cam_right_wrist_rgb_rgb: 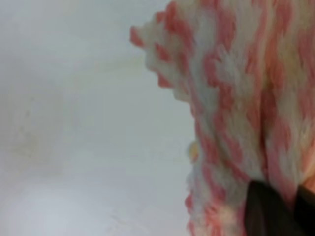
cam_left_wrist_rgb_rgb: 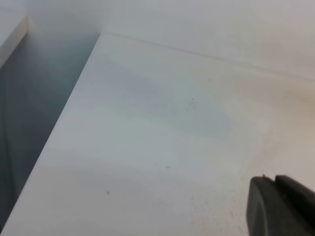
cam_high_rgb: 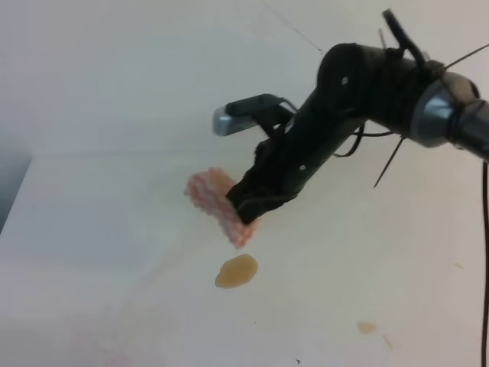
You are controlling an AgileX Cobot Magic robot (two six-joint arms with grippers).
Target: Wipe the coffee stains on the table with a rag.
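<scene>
The pink-and-white checked rag hangs above the white table near the middle of the exterior high view. My right gripper holds its right end, jaws shut on the cloth. In the right wrist view the rag fills the right half, bunched up against a dark fingertip. The main coffee stain, a tan oval blob, sits just in front of the rag and apart from it. A smaller faint stain lies to the front right. Only a dark corner of my left gripper shows, over bare tabletop.
The table's left edge drops off to a dark gap beside a white wall. The right arm with its loose cables reaches in from the upper right. A few tiny dark specks dot the tabletop.
</scene>
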